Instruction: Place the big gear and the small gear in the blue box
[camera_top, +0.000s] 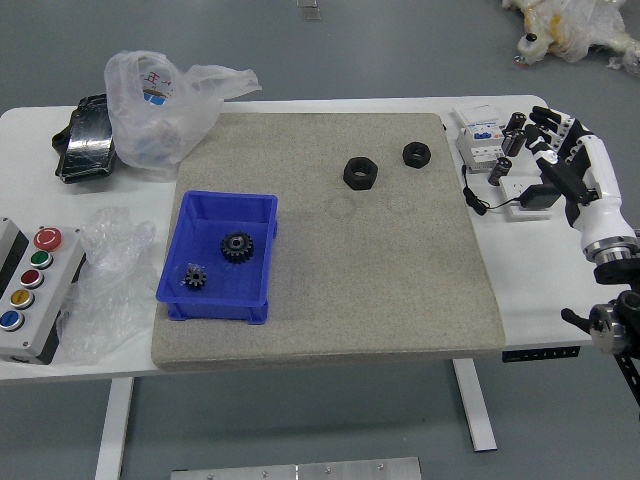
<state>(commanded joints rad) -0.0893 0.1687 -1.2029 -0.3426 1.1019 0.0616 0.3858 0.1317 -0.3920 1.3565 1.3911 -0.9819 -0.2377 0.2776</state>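
The right hand (588, 175) is at the right of the frame, fingers apart, over the right edge of the white surface (535, 275). Dark cylinders (514, 141) and a white box (481, 143) are just beside it, at the upper right. Left of these lies the grey mat (390, 270), its bare middle and lower right giving broad room between the hand and the blue box (262, 296). Two black rings (360, 173) (416, 155) sit apart near the mat's top edge. The box lies along the mat's left edge, left of centre in the frame. Inside it, the big gear (237, 247) is near the right wall, the small gear (195, 277) toward the lower-left corner. Crumpled clear plastic (110, 285) and a button panel (38, 300) fill the lower left.
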